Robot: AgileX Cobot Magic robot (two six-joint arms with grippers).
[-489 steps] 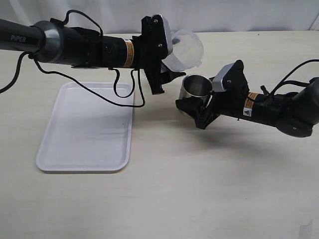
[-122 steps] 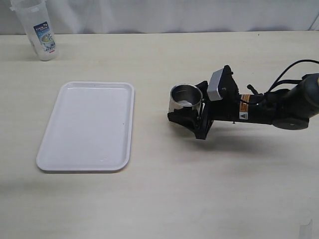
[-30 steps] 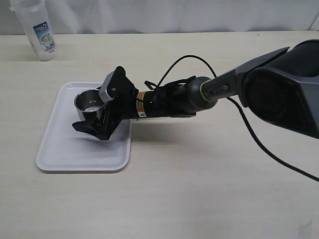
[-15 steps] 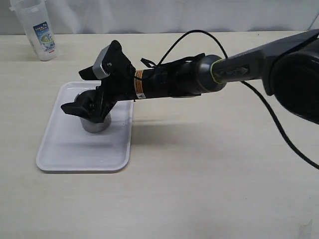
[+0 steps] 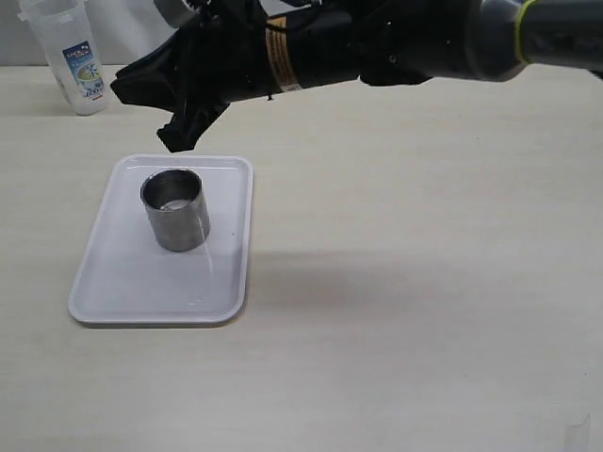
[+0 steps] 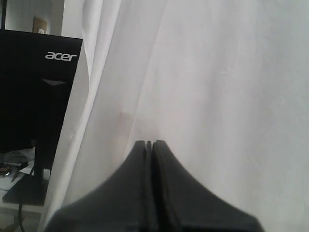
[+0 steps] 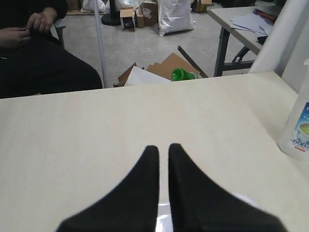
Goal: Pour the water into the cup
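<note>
Jaws of the right gripper stand all but together, with only a sliver of gap and nothing held in it. From the room side it hangs in the air above the far edge of the tray, clear of everything. The left gripper is pressed fully closed too, empty, facing a white curtain with a black monitor to one side. Below the right gripper, the cup stands upright on the tray, in its far half and nearer the right rim. Something pale glints at the cup's bottom, though I cannot tell whether it is water. The clear jug with the blue-green label stands on the table at the back left corner, well apart from the tray; its fill I cannot make out. A second ago the right gripper's jaws were spread around the cup on the tray, and half a second ago the gripper was lifting just over it. Now it has risen off and closed, and the cup stands free where it was put. The jug has not moved. The cup is a short, straight-sided cylinder without a handle, dull grey brushed metal outside and brighter inside.
</note>
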